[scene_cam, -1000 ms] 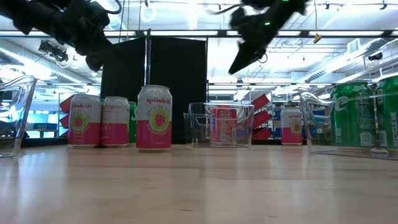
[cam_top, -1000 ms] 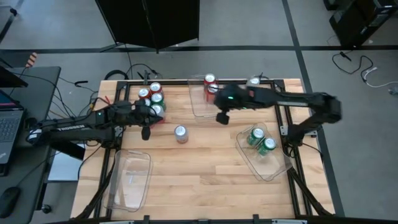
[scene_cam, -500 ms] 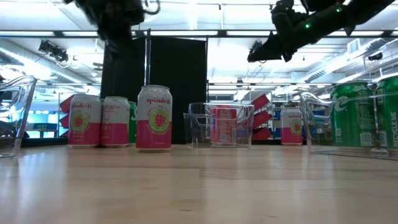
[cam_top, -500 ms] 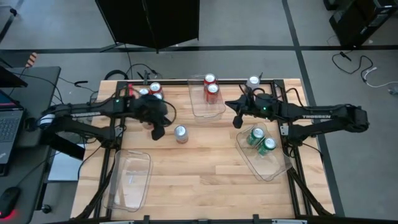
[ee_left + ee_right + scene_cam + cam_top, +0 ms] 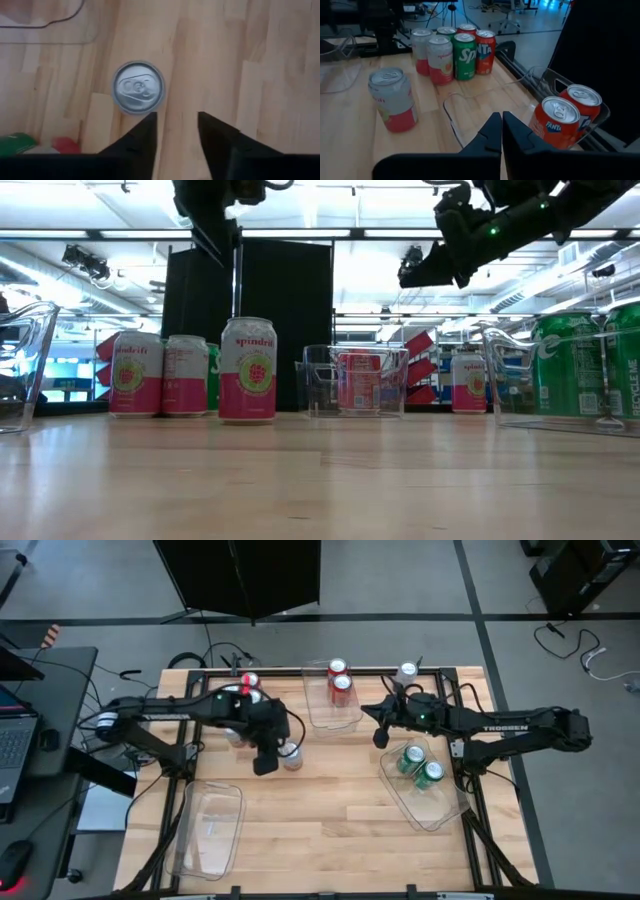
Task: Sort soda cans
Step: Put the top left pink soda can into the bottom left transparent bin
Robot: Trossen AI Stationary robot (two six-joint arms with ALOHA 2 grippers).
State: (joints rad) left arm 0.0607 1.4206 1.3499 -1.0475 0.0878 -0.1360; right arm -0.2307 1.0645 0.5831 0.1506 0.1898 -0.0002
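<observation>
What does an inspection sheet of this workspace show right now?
Surface: wooden table, bare middle.
Job's things: lone can standing mid-table; cluster of cans at the back left; two red cans in the back bin; two green cans in the right bin.
Clutter: empty bin front left.
Grippers: left gripper open above the lone can; right gripper shut, empty.
Cables: wires behind the table.
Surroundings: laptop on side desk.

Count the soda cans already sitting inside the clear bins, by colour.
Red cans: 2
Green cans: 2
White cans: 0
Total in bins: 4
</observation>
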